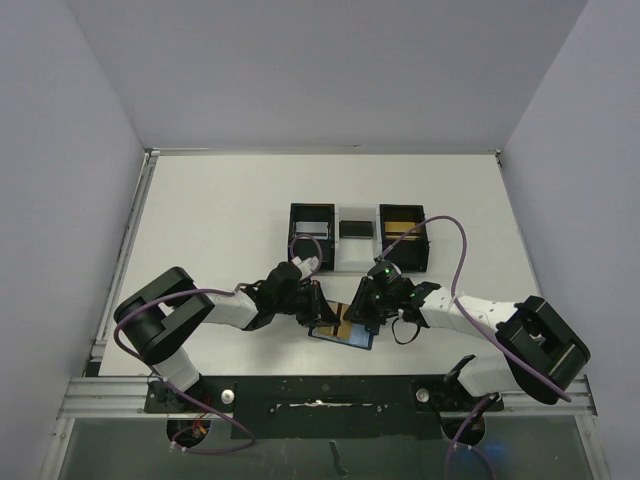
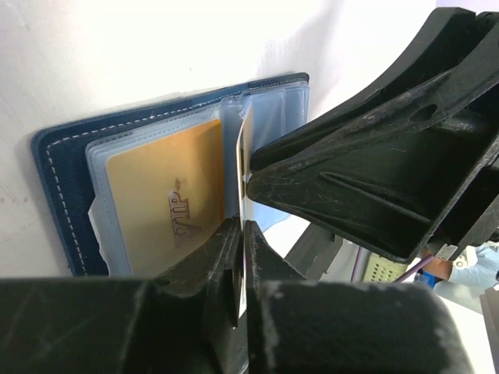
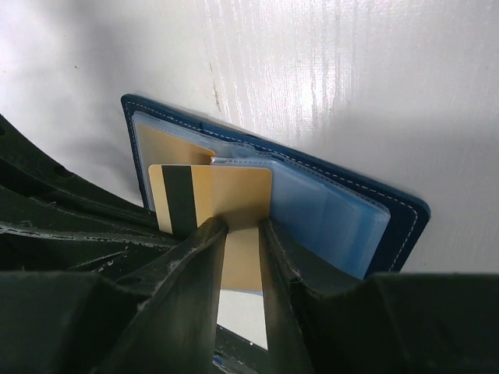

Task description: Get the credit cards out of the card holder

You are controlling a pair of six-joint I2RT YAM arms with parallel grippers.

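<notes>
Both pincers are on this one, so quick rundown. My left pincer (image 2: 238, 234) is closed nearly all the way. There's only a thin slot between the fingers, and the gold plastic card with the black magnetic stripe (image 2: 242, 148) sits edge-on in that slot, pinched by its faces. My right pincer (image 3: 243, 226) has its fingers a little apart. I see the card's face through that narrow gap, so it isn't clamping anything. The tips sit right at the card, but I honestly can't tell if they press on it.

In the right wrist view the striped card's long axis runs up and down the frame. Its stripe runs along the left edge, and its far short end is up at the wallet's middle.

The dark blue stitched bifold wallet (image 1: 360, 340) lies spread open and flat on the white table (image 1: 220, 230). It's low in the centre of the top view, with its long axis roughly left to right. A second gold card marked VIP (image 2: 164, 202) sits in a clear sleeve in the wallet's left half, seen from the left wrist.
</notes>
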